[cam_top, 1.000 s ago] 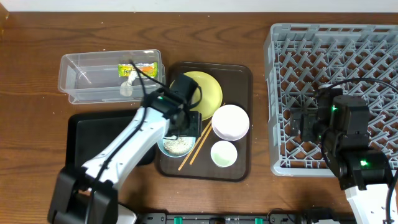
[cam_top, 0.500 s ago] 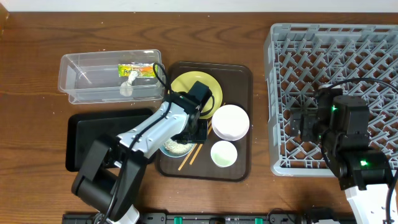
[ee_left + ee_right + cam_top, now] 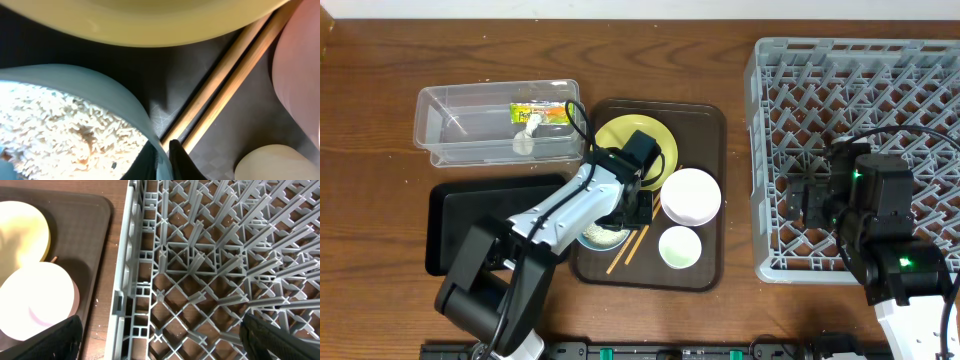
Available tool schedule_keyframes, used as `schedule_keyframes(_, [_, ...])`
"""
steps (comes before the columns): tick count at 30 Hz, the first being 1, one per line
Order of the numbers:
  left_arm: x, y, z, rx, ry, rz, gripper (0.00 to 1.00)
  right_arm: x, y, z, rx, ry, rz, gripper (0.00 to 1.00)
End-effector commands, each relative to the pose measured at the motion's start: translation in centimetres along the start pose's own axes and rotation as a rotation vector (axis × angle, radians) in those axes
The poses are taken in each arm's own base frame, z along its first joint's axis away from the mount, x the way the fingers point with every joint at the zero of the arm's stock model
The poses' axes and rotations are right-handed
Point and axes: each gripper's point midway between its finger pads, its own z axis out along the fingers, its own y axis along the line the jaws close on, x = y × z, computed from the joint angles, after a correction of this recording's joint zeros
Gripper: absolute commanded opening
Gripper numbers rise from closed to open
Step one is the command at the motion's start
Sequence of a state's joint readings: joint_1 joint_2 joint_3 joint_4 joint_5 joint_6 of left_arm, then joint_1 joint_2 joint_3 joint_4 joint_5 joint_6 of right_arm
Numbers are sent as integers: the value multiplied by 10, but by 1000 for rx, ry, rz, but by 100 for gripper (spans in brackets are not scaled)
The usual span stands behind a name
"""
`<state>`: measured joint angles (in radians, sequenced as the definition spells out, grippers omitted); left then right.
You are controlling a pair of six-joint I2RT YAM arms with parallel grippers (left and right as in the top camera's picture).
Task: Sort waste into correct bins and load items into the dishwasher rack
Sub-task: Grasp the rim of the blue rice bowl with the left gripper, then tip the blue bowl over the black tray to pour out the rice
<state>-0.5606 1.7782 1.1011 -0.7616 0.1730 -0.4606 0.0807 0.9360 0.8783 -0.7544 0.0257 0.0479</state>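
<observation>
One smooth light blue bowl point(image 3: 100, 87) on textured brown tray point(image 3: 165, 85) holds grainy white rice point(image 3: 55, 130). Left gripper point(image 3: 161, 159) straddles its rim at 2 o'clock; jaws closing, nearly shut on it. Right gripper point(image 3: 160, 342) is released, spread wide over the grey lattice rack point(image 3: 200, 255).

You see: plate point(image 3: 150, 20) yellow | bowl point(image 3: 102, 95) light blue, rice point(image 3: 55, 130) white | cup point(image 3: 680, 247) green inside | rack point(image 3: 850, 70) grey lattice | serving tray point(image 3: 705, 130) dark brown | wrapper point(image 3: 545, 110) green-yellow print | tub point(image 3: 450, 135) clear
</observation>
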Motion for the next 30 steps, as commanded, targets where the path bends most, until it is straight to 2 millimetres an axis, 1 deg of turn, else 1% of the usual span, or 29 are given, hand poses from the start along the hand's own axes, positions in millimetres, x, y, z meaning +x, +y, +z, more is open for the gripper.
schedule_keyframes(1, [2,2,2,-9,6,-8,7,-8,-2,-5,1,-20,6,99])
schedule_keyframes(5, [3,1,-9,-2,-8,-6,6,-8,-2,-5,1,-20,7,99])
schedule_keyframes(9, [2,-2,-29,21,-46,2,6,-8,-2,-5,1,-20,7,99])
schedule_keyframes(15, [-3,-10,-68,83,-163,80,6,-8,-2,-5,2,-20,7,99])
schedule_keyframes(17, [-5,-9,-82,102,-206,98,6,-8,-2,-5,2,-20,7,99])
schedule_keyframes(21, [-11,4,-108,129,-279,74,6,-8,-2,-5,2,-20,7,99])
schedule_keyframes(24, [-16,28,-122,127,-310,0,6,-8,-2,-5,1,-20,7,99])
schedule_keyframes(26, [-18,40,-128,156,-311,-13,6,-8,-2,-5,1,-20,7,99])
schedule_keyframes(30, [-22,54,-135,300,-291,-20,6,-8,-2,-5,2,-20,7,99])
